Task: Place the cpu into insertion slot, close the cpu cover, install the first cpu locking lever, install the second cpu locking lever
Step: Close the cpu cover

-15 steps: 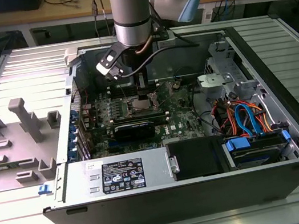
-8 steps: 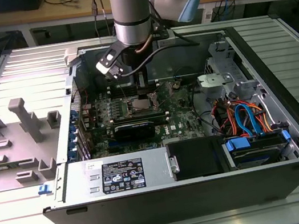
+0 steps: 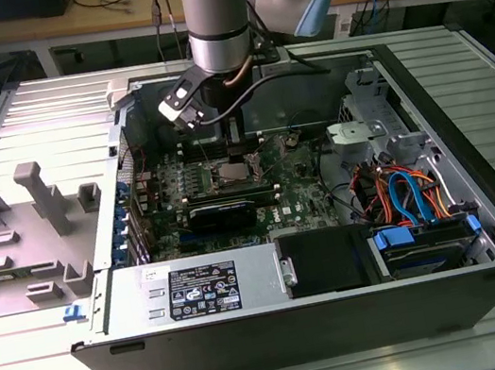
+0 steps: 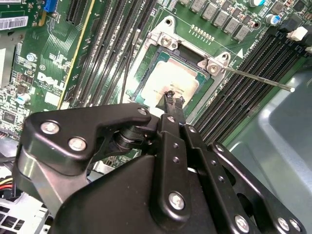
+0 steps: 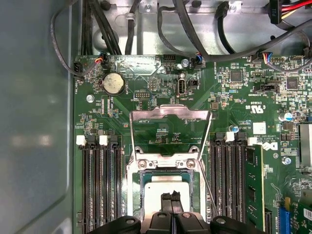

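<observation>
The black gripper has its two slim fingertips pressed together with hardly a gap between them, and nothing is pinched there. In both wrist views the tips hang right over the cpu, a small flat square chip with a dull silver-grey top. Whether they touch it cannot be told. The chip lies flat inside the insertion slot, the square socket with a silver metal rim.

The cpu cover, a thin silver frame plate with a square window, stands swung up and open at one edge of the socket, with green board showing through its window. A thin bare metal locking lever juts out sideways from a corner of the socket, not latched. Long black memory slots flank the socket on both sides of the green motherboard.

In the exterior view the silver-and-blue robot arm reaches down from the upper middle of the frame into the open black computer case, with the socket just left of centre.
</observation>
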Controlling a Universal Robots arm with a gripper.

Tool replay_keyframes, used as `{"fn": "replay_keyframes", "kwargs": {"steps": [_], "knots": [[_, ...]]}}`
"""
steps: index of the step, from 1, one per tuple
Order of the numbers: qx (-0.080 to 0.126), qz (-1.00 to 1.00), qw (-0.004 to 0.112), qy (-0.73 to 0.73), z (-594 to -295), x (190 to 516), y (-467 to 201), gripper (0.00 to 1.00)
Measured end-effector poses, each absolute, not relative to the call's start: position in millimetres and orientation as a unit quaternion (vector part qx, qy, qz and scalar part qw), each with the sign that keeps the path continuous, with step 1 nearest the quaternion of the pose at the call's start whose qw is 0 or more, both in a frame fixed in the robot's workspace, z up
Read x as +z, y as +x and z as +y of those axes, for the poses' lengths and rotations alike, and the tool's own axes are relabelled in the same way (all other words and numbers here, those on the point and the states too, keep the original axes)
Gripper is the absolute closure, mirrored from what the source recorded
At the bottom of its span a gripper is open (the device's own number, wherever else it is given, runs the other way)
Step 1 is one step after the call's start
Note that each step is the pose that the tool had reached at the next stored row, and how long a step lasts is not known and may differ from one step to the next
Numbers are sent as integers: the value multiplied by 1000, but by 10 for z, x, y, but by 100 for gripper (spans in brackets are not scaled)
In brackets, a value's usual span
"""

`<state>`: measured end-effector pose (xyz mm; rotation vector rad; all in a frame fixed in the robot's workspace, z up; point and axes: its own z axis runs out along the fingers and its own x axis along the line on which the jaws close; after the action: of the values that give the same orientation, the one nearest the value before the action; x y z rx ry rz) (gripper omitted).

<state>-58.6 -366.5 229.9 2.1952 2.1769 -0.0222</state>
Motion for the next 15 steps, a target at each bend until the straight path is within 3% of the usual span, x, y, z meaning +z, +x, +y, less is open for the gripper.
{"fn": "replay_keyframes", "kwargs": {"steps": [15], "knots": [[-7,704,25,710,-3665,2392,-586,89]]}}
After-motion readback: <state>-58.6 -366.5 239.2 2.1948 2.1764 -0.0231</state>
